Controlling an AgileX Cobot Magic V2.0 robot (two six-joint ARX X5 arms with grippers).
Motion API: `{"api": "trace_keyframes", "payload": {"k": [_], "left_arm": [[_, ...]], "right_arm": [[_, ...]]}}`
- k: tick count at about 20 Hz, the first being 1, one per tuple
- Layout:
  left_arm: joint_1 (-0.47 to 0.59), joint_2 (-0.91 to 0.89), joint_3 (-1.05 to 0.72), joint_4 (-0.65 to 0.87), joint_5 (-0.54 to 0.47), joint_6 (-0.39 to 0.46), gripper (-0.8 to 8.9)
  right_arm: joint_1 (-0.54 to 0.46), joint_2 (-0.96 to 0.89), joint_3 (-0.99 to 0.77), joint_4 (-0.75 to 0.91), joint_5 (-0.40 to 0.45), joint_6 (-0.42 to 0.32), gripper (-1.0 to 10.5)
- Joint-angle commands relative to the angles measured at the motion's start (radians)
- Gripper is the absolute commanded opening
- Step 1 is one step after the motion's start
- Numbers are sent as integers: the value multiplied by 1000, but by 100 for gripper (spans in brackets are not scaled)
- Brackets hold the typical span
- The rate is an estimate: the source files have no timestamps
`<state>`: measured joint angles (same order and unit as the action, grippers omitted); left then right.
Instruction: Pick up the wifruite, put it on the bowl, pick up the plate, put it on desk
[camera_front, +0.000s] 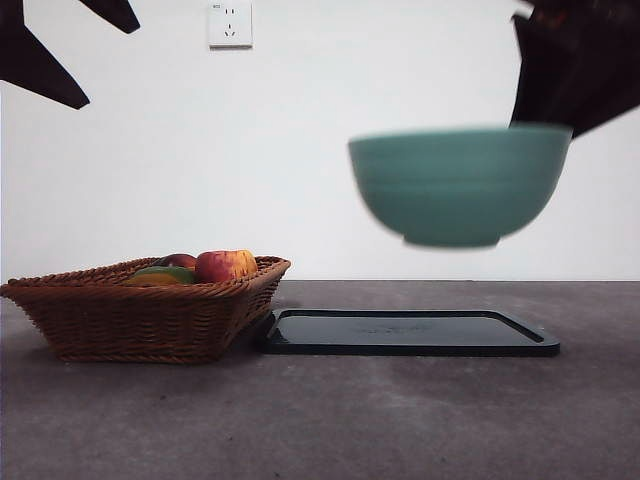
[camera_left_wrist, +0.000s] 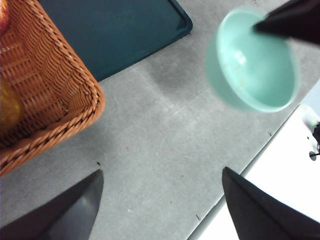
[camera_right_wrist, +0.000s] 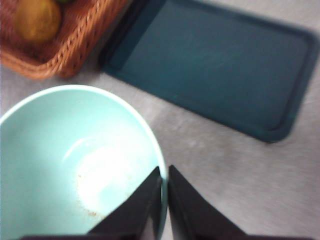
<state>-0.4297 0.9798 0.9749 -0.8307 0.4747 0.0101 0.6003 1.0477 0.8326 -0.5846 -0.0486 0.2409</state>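
Note:
My right gripper (camera_right_wrist: 164, 172) is shut on the rim of the teal-green bowl (camera_right_wrist: 75, 160), one jaw inside and one outside. The bowl (camera_front: 458, 185) hangs tilted in the air above the black tray, blurred, and its inside is empty. The wifruite (camera_right_wrist: 37, 20), a rounded orange-brown fruit, lies in the wicker basket. My left gripper (camera_left_wrist: 162, 172) is open above the bare desk (camera_left_wrist: 165, 150), beside the basket's corner, holding nothing. From there the bowl (camera_left_wrist: 252, 60) shows with the other arm's jaw on its rim. A plate is out of view.
The brown wicker basket (camera_front: 140, 320) stands on the left of the desk (camera_front: 400, 420), holding a red-yellow apple (camera_front: 225, 265) and a green fruit (camera_front: 170, 271). A glossy black tray (camera_front: 410, 333) lies right beside it. The desk's edge (camera_left_wrist: 250, 165) runs near my left gripper.

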Motion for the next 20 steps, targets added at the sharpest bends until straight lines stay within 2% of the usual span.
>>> {"api": "trace_keyframes", "payload": {"k": [1, 6, 10, 17, 20], "left_arm": [[-5, 7, 19, 8, 5, 12, 375], [-5, 7, 19, 8, 5, 12, 375], [-5, 7, 19, 8, 5, 12, 375], [-5, 7, 19, 7, 5, 12, 375], [-5, 7, 19, 7, 5, 12, 375]], "right_arm": [[25, 24, -49, 88, 5, 49, 13], [42, 122, -145, 232, 5, 76, 13], [53, 223, -151, 299, 30, 76, 13], [53, 272, -151, 320, 31, 82, 19], [53, 272, -151, 321, 31, 87, 186]]}}
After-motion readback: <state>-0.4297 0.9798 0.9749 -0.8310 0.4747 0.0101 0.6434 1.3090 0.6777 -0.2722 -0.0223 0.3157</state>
